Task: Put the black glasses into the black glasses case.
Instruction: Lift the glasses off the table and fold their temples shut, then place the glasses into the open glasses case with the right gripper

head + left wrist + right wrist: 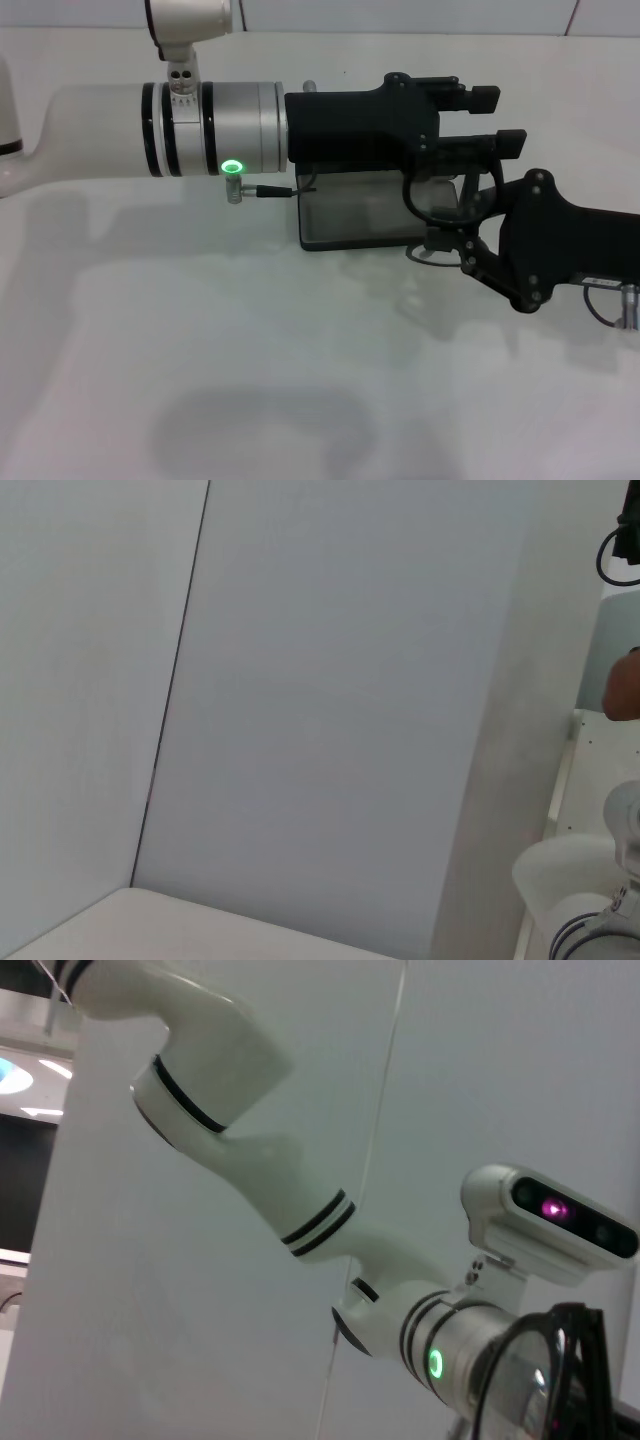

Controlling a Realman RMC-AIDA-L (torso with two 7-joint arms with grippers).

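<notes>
A: The right pincer gripped the glasses by one end of the frame, just beside the open case on the table. The frame hung tilted, one lens ring standing up past the case's near corner.

B: And the left pincer?

A: It reached across from the left, above the far side of the case. Its two fingers stood apart with nothing between them, so it looked open. The left wrist view showed mostly wall and gave no help.

B: Were the glasses in the case?

A: Not yet. They were off the table and in the right pincer's hold, partly over the case's right edge. In the right wrist view a lens rim showed close to the camera, with the left arm beyond it.

B: So how far along did it seem?

A: Roughly halfway, by judgement. The pickup was done and the case lay open, grey lining bare. What remained was to bring the glasses over the lining, lower them in, and let go. Whether the lid needed closing, the task did not say.
</notes>
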